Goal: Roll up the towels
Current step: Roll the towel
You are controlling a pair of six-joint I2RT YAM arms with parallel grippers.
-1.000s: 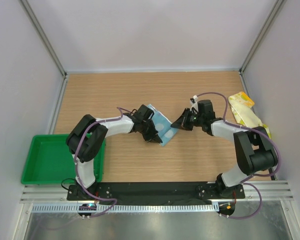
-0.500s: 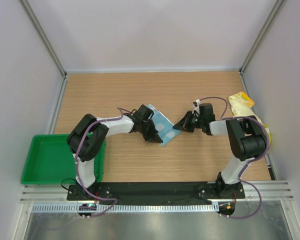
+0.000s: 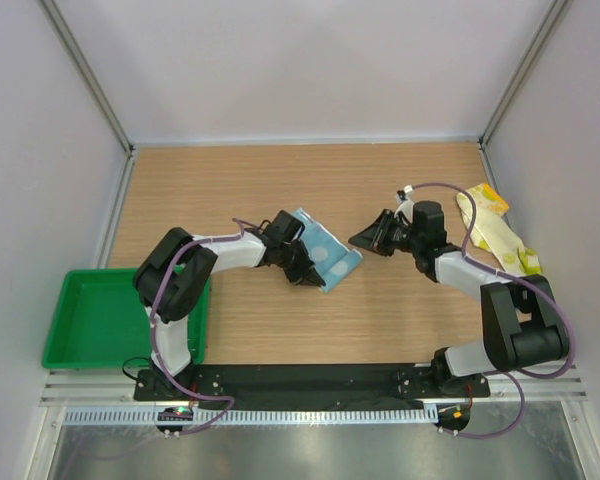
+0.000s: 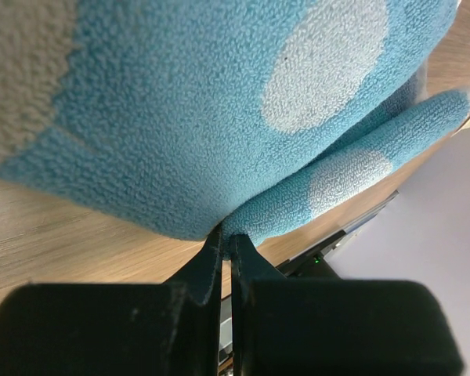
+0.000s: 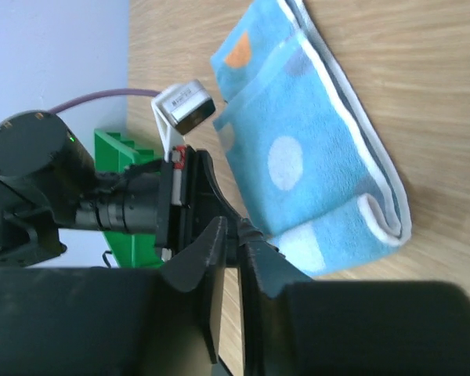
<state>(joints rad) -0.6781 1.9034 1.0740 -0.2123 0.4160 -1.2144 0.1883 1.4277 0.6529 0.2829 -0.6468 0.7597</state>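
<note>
Wood tabletop (image 3: 280, 190), pale walls on three sides.

Top view:
- blue towel (image 3: 328, 252) lies mid-table, folded, set diagonally, white dots up. It's my reference for everything else.
- left gripper (image 3: 305, 268) is at the towel's lower-left edge, touching it.
- right gripper (image 3: 365, 240) is just right of the towel, tips pointing at it, clear of the cloth.
- yellow towel (image 3: 495, 232) is well right of the blue towel, crumpled by the right wall. Neither gripper is touching it.
- green tray (image 3: 90, 320) is well left of the blue towel, off the table's left edge by the left arm's base.

Left wrist view:
- blue towel fills the top of the frame, two layers converging toward the fingertips.
- left gripper (image 4: 225, 233) jaws are pressed together, tips right at the point where the towel layers meet. Can't tell if any cloth is actually pinched.
- bare wood shows under the towel.

Right wrist view:
- right gripper (image 5: 233, 231) jaws are only a crack apart, nothing between them, tips short of the towel.
- blue towel (image 5: 313, 149) lies flat on the wood, white-trimmed edge visible, one end curled over.
- left arm's wrist (image 5: 78, 204) is on the far side of the towel, tray's green behind it.
</note>
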